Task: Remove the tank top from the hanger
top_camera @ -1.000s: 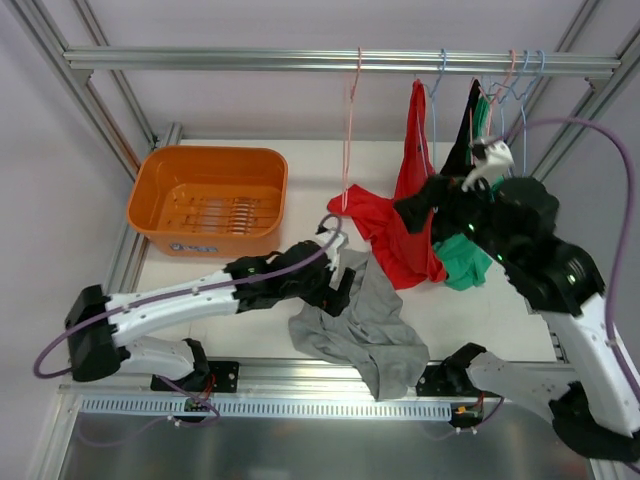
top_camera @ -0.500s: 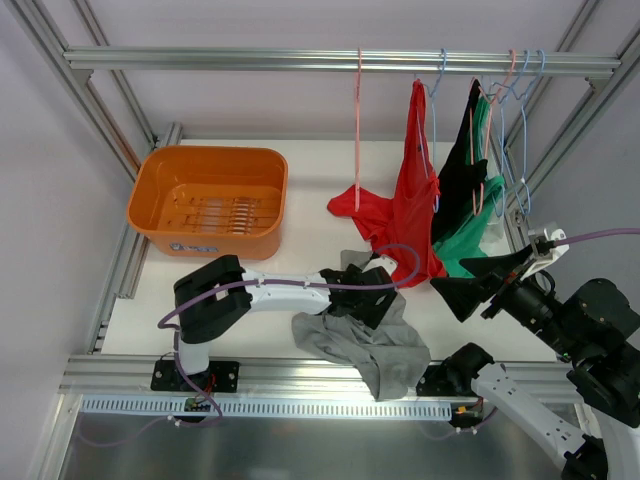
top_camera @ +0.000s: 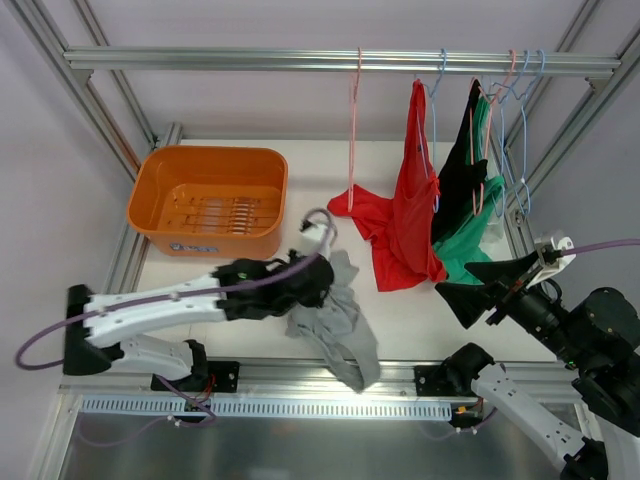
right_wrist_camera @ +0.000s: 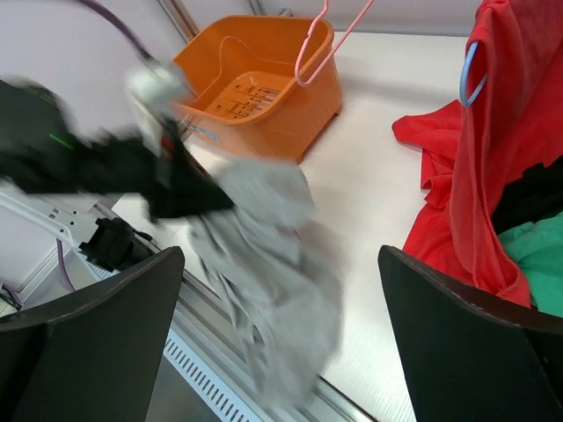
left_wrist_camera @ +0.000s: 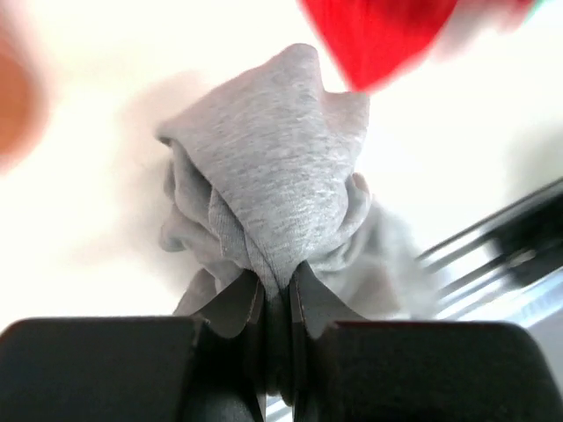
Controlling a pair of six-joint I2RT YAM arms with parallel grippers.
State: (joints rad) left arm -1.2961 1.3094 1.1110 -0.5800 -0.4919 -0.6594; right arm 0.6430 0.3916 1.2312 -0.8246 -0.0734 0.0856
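One top (top_camera: 335, 325) off: grey, clear of pink hanger (top_camera: 352, 130).
Top: bench front edge, middle.
Left gripper (left_wrist_camera: 277, 290): jaws clamped on top.
Right gripper (top_camera: 480, 285): jaws apart, empty.
Left for you: likely moving the top, then the release.

1. Tank top (top_camera: 335, 325) — plain heather grey, with a fine mottled knit and no print.
2. Basket (top_camera: 205, 238) — solid orange, with a small white-and-blue label (right_wrist_camera: 204, 132) on one wall.
3. Red garment (top_camera: 405, 230), black garment (top_camera: 462, 150) and green garment (top_camera: 470, 245): each one flat colour, unpatterned.
4. Pink hanger (top_camera: 353, 130), pale; blue hanger (right_wrist_camera: 471, 75), light.
5. Left gripper (left_wrist_camera: 277, 281) and right gripper (right_wrist_camera: 281, 264) — matte black.
6. Arm links (top_camera: 150, 305): white with black joints; cable (top_camera: 600, 245): purple.
7. Table (top_camera: 300, 170): white; rail (top_camera: 300, 60): silver-grey.
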